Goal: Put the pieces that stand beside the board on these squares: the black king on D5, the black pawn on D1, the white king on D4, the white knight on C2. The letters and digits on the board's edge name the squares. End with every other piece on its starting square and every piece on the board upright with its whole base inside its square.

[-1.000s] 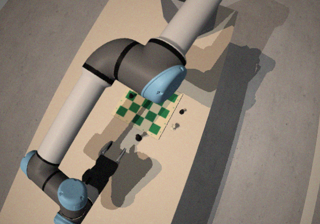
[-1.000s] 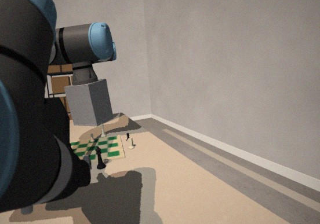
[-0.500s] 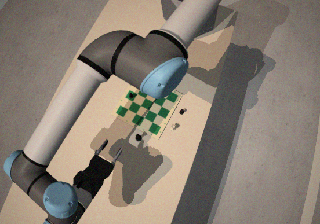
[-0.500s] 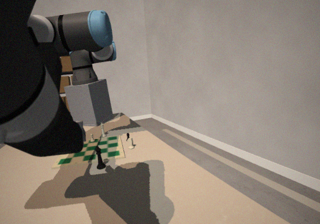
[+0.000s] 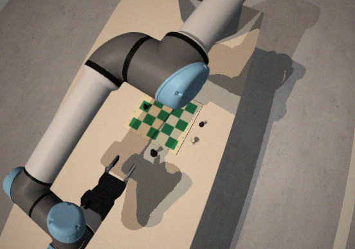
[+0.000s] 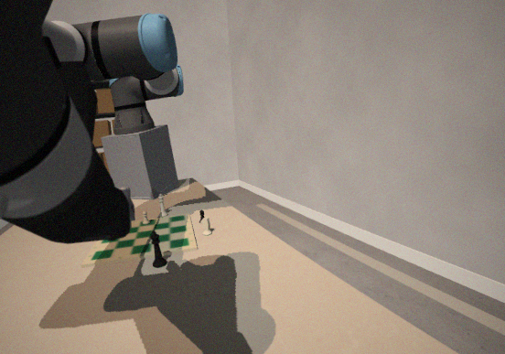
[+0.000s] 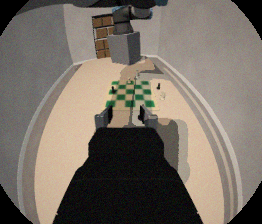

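The green and cream board (image 5: 181, 125) (image 6: 114, 253) (image 7: 125, 92) lies flat in the middle. The black king (image 5: 154, 153) (image 6: 157, 250) stands upright just off the board's near edge. The black pawn (image 5: 201, 123) (image 6: 201, 215) and the white knight (image 5: 193, 141) (image 6: 208, 227) stand off its right side. The white king (image 6: 162, 205) stands at the far edge, hidden by the arm in the top view. My gripper (image 5: 121, 167) (image 7: 126, 111) is open and empty. It hangs short of the black king and points toward the board.
A black piece (image 5: 146, 105) stands on a far left square. A small white piece (image 6: 145, 218) stands near the white king. The arm's elbow (image 5: 180, 85) hangs over the board's far part. The grey robot base (image 6: 139, 160) stands behind the board.
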You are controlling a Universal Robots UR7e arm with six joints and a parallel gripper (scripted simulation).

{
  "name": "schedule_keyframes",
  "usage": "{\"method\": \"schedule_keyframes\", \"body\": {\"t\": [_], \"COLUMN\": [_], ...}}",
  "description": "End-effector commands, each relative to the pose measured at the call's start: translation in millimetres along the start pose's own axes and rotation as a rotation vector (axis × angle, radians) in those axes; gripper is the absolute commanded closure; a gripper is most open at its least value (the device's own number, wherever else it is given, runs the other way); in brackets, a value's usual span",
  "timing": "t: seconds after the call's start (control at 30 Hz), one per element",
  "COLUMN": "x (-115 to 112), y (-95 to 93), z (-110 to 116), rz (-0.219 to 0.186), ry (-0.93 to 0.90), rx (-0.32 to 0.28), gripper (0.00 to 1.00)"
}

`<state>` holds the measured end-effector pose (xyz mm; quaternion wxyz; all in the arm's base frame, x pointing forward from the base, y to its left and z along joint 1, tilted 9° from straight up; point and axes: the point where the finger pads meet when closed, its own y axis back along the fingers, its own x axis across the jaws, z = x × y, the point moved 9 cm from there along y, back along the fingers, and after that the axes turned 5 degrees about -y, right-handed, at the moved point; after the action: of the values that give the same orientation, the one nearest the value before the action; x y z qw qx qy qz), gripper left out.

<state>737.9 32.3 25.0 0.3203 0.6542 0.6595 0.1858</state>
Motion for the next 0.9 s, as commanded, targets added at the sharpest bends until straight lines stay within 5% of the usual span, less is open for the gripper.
{"method": "schedule_keyframes", "body": {"t": [0.0,0.87], "x": [0,5], "y": [2.8,13.1], "z": [0,2], "rz": [0.003,0.036], "ry": [-0.008,-0.088], "rx": [-0.015,-0.166], "gripper": [0.0,0.0]}}
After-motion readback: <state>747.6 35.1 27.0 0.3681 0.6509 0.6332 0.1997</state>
